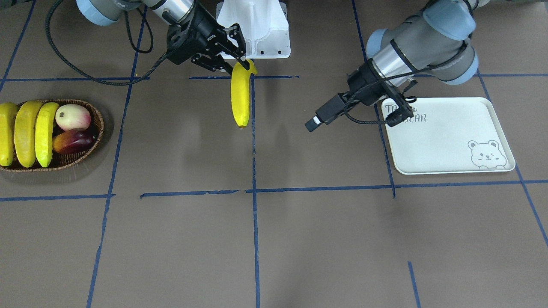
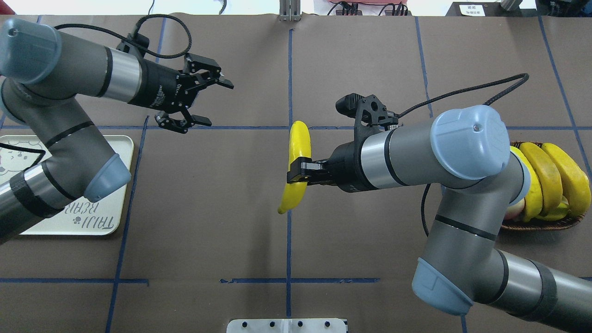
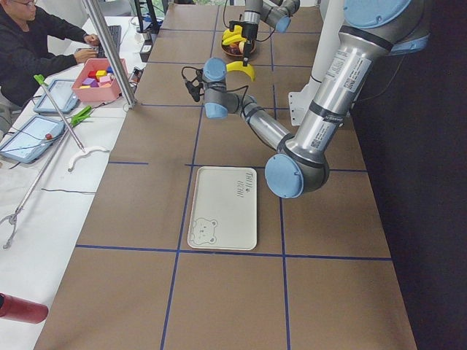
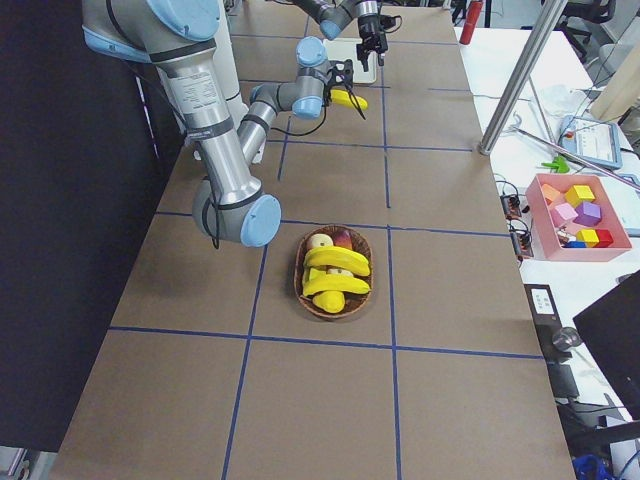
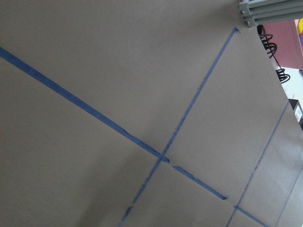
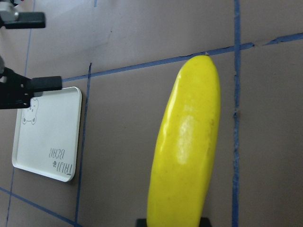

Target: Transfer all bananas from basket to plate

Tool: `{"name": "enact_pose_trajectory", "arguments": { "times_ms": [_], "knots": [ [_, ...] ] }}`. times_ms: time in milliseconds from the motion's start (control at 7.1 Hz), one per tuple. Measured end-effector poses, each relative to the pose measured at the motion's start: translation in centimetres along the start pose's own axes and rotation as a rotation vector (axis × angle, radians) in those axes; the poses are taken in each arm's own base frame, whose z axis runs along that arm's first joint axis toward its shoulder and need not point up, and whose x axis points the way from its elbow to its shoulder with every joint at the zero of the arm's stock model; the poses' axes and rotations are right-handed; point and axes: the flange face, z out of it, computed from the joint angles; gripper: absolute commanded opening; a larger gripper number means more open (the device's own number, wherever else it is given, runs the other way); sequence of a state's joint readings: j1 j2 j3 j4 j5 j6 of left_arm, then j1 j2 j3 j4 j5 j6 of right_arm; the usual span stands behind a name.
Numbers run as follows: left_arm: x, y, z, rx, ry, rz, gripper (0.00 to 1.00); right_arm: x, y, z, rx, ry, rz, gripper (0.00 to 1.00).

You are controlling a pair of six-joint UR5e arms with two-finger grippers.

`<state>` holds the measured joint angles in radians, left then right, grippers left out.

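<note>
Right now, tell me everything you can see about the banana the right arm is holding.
The banana is long, gently curved, smooth and glossy yellow, plastic-looking. The right gripper pinches it in its fingers nearer the end facing the robot; nothing else touches it. It hangs above the brown table over the centre blue tape line, between basket and plate.

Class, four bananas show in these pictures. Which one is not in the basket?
The banana clamped in the right gripper, hanging above the middle of the table. The other three bananas lie side by side in the basket.
</note>
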<state>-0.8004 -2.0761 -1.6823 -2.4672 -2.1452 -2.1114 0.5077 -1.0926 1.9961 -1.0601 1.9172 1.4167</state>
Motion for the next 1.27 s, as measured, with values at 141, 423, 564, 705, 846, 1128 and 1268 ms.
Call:
{"name": "enact_pose_trajectory", "arguments": {
  "times_ms": [141,423,564,705,846,1128,1268],
  "knots": [
    [0.4,1.8,1.0,-0.027,0.015,-0.007,0.99,-0.5,0.3,0.1,0.006,-0.022,-0.007,0.01],
    [1.0,5.4,2.8,-0.089,0.041,0.017,0.99,-0.9,0.6,0.1,0.008,-0.049,-0.014,0.01],
    [1.1,6.8,3.6,-0.105,0.049,0.025,0.99,-1.2,0.8,0.0,0.007,-0.061,-0.014,0.01],
    [0.9,8.0,4.3,-0.120,0.055,0.030,0.99,-1.5,0.9,0.0,0.005,-0.071,-0.014,0.01],
    [0.6,9.0,4.9,-0.130,0.064,0.035,0.79,-1.7,1.1,0.1,0.002,-0.076,-0.014,0.02],
    [0.2,9.7,5.4,-0.137,0.072,0.040,0.00,-1.9,1.3,0.1,-0.001,-0.080,-0.015,0.02],
    [0.1,9.7,5.1,-0.136,0.077,0.046,0.00,-1.9,1.3,0.0,-0.002,-0.081,-0.015,0.17]
  ]
}}
